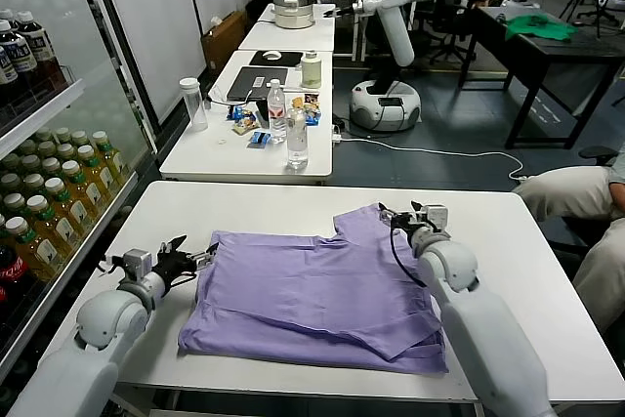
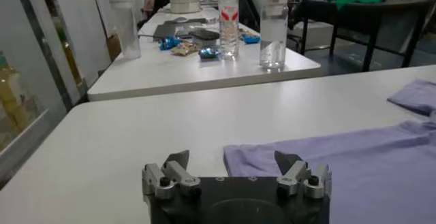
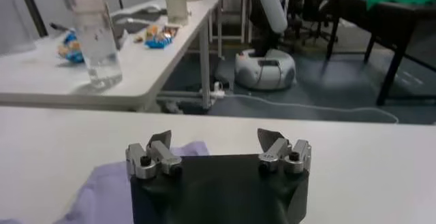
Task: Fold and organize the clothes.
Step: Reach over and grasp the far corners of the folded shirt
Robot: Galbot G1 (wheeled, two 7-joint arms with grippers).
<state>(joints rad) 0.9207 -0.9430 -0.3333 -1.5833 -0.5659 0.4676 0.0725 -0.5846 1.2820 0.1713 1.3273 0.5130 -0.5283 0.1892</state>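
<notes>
The lavender T-shirt [image 1: 312,295] lies on the white table [image 1: 293,207], partly folded, with one layer turned over the lower right part. My left gripper [image 1: 181,259] is open and empty at the shirt's left edge. In the left wrist view the shirt's edge [image 2: 327,157] lies just beyond the open left gripper [image 2: 231,158]. My right gripper [image 1: 400,218] is open and empty at the shirt's far right corner. In the right wrist view a bit of the shirt [image 3: 109,191] shows beside the open right gripper [image 3: 214,139].
A second table [image 1: 244,144] stands behind with water bottles [image 1: 297,134], a clear tumbler [image 1: 194,104] and snacks. A drinks shelf [image 1: 39,192] runs along the left. A person's legs [image 1: 576,192] are at the right. Another robot [image 1: 391,7] stands farther back.
</notes>
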